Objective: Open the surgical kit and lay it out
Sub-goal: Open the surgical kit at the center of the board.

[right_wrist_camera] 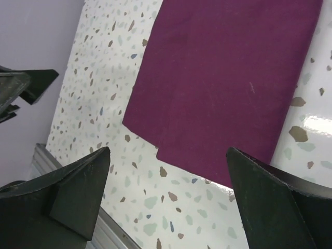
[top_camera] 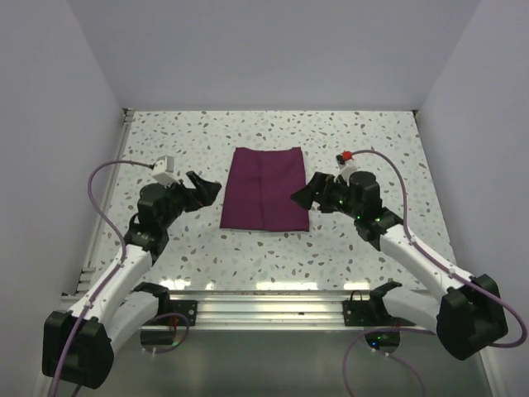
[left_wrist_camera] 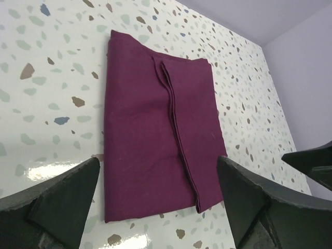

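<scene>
Surgical kit [top_camera: 264, 190] lies shut at the middle of the desk [top_camera: 207, 132], a little nearer the far edge than the near one. It is a dark purple cloth folded into a flat rectangle. No tray or tool shows; whatever it holds is hidden inside the folds.

The left end effector [top_camera: 207, 190] hangs just beside the cloth's left edge. The right end effector [top_camera: 302, 197] hangs just beside the right edge, close to the near right corner. Both have their fingers spread wide and hold nothing, and neither touches the cloth. In the left wrist view the fingers [left_wrist_camera: 57, 202] frame the near end of the bundle.

By the look of it, the opening step has not started and the arms are only lined up for a first grasp. The left wrist view shows a seam [left_wrist_camera: 174, 119] of stacked cloth edges running lengthwise down the bundle. The next move probably calls for lowering one end effector to that seam or to an outer edge. It should pinch only the top layer and draw it outward, while the other arm steadies the bundle so it does not slide across the desk.
</scene>
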Robot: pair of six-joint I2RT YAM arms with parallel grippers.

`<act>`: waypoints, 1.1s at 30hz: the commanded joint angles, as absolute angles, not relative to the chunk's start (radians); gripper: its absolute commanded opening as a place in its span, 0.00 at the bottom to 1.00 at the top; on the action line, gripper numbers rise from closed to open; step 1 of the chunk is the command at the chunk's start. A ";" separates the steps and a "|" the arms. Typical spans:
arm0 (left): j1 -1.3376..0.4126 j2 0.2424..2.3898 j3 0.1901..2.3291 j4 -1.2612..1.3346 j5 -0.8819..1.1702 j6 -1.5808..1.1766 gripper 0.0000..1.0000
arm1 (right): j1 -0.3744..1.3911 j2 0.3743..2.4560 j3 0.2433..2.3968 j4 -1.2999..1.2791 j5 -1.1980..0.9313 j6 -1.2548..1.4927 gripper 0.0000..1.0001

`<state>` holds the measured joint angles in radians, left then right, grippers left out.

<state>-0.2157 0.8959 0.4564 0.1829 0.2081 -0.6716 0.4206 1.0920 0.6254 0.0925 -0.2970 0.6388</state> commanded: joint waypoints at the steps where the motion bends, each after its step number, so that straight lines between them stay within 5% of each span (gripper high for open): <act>1: -0.227 0.871 0.554 0.028 0.086 -0.630 0.99 | 0.433 1.083 0.742 0.023 -0.229 0.548 0.98; 7: -0.229 0.900 0.656 -0.172 0.005 -0.539 0.99 | 0.613 1.208 0.929 -0.190 -0.059 0.401 0.98; 17: -0.239 0.948 0.531 -0.060 -0.051 -0.535 0.94 | 0.865 1.525 1.129 -0.317 0.336 0.319 0.98; 33: -0.267 0.924 0.517 -0.092 -0.092 -0.551 0.82 | 0.913 1.764 1.244 -0.362 0.278 0.318 0.94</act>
<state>-0.2504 0.9577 0.5247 -0.0967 -0.0608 -0.5537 0.9035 1.7412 1.1919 -0.3386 0.2714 0.3317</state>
